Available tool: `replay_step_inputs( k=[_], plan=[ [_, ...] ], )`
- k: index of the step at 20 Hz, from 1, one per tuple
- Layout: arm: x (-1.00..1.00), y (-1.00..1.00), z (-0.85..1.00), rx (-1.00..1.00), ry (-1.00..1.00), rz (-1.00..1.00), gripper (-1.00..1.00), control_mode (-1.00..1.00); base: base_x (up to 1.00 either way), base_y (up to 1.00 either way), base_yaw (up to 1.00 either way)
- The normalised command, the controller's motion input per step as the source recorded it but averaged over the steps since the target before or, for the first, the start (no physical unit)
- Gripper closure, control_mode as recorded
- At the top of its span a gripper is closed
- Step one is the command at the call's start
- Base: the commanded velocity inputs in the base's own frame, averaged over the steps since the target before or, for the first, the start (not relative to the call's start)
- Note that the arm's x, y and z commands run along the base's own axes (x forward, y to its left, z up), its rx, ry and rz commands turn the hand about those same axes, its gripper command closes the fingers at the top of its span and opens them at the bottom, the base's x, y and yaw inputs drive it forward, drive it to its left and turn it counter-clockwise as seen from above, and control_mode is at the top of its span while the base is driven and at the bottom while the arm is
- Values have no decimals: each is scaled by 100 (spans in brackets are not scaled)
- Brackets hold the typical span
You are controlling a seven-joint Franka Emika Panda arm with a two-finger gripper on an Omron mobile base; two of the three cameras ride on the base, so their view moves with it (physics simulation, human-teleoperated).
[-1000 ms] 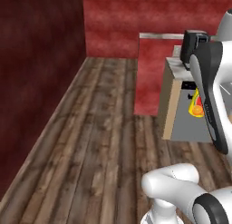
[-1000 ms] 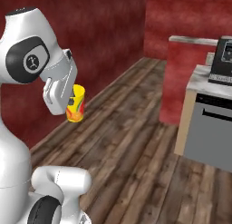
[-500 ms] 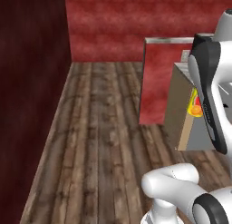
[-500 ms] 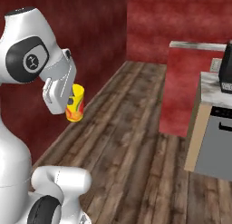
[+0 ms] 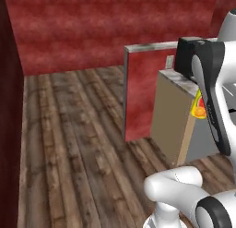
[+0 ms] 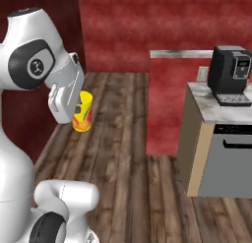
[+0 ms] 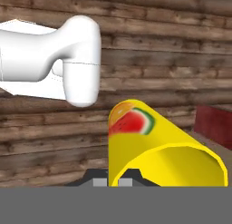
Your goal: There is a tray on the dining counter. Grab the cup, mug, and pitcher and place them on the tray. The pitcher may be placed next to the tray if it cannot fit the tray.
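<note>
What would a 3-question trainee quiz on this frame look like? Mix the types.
1. True or false: the hand is shut on the cup.
2. Which sits on the marble top with tan sides in the right base view? A) a toaster B) a black coffee machine C) a kettle
3. Fill in: the floor under the carried cup is made of dark ____ planks.

Key
1. True: the yellow cup hangs off the floor at the hand.
2. B
3. wood
</note>
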Motion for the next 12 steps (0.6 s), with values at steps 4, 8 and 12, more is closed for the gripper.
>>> replay_step_inputs(
  k=[4, 8, 12],
  plan=[
    [0, 0, 0, 0, 0, 0, 100, 100, 100, 100, -22],
    [0, 0, 0, 0, 0, 0, 100, 100, 100, 98, -18],
    [0, 0, 0, 0, 0, 0, 100, 100, 100, 87, -15]
  ],
)
